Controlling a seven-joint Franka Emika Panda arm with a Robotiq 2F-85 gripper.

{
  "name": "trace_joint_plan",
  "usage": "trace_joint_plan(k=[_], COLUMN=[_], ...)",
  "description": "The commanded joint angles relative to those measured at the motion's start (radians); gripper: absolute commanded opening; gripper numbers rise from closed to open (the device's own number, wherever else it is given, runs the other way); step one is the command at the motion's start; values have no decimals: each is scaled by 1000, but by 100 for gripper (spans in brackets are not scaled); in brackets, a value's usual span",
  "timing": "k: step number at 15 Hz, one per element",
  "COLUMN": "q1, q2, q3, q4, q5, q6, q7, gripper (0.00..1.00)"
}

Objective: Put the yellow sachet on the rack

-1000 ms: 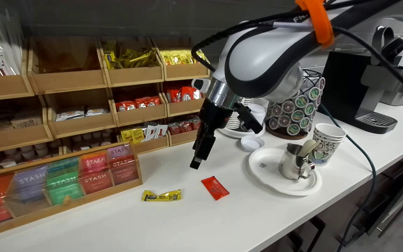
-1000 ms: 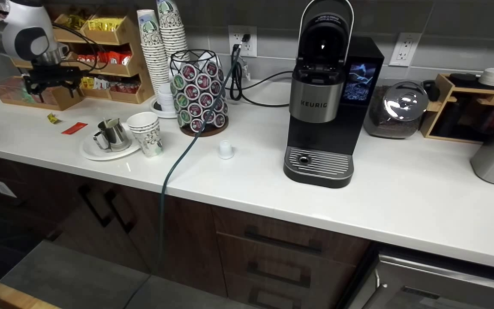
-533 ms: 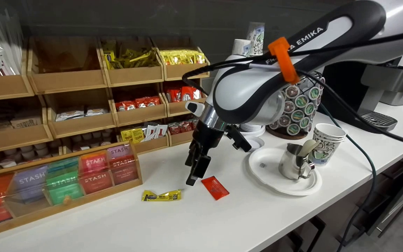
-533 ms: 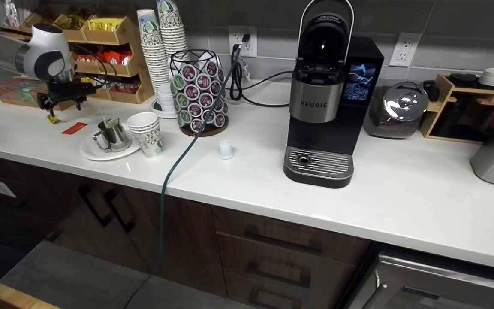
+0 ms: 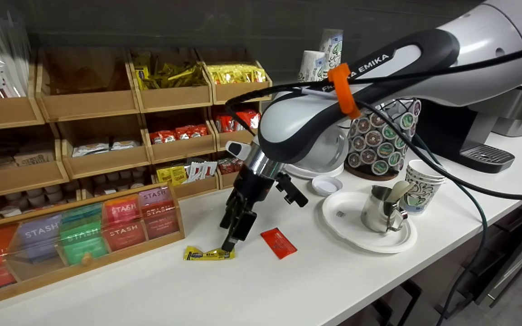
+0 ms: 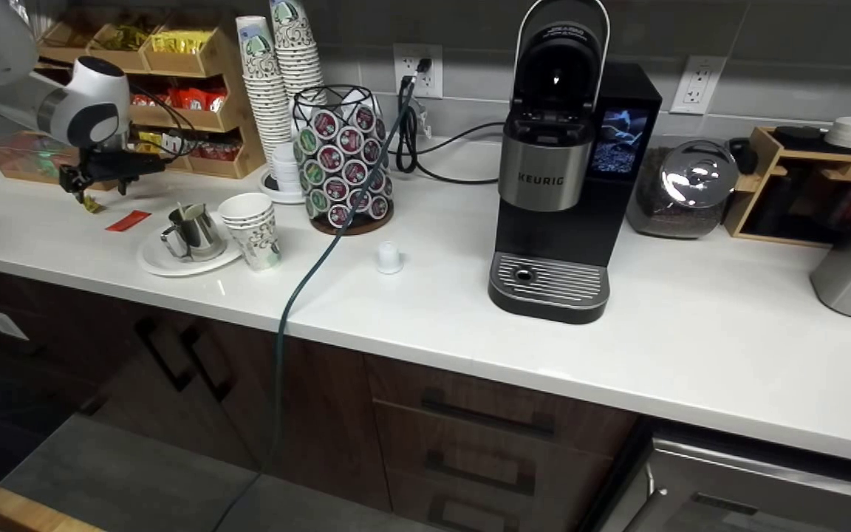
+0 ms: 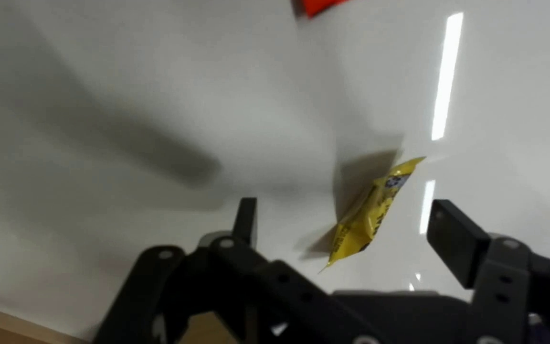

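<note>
Lower and closer than a second ago, the arm (image 5: pixel 392 63) is swung down to the yellow sachet (image 7: pixel 370 215)! The jaws are spread wide, with nothing gripped; in the wrist view the sachet is framed between them, lying on the desk (image 5: pixel 215 294), and whether it is touched cannot be told. Near it a red sachet (image 5: pixel 279 243) is spotted; beyond, in both exterior views, the rack (image 5: pixel 184 148) is seen

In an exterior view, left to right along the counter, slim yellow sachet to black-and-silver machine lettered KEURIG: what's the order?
Yellow sachet, rectangular red sachet, silver metal pitcher on white plate, stacked patterned paper cups, cylindrical wire pod carousel, black-and-silver KEURIG machine.
</note>
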Motion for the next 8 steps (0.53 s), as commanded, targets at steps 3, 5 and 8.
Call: trace_joint_plan(k=[3,5,8], q1=[23,46,79], q2=[12,-17,-31], q3=[-7,-48,-102], q4=[57,39,37], q5=[45,34,14], q6=[-121,-111,-125], q7=[20,86,198], gripper=[57,60,73])
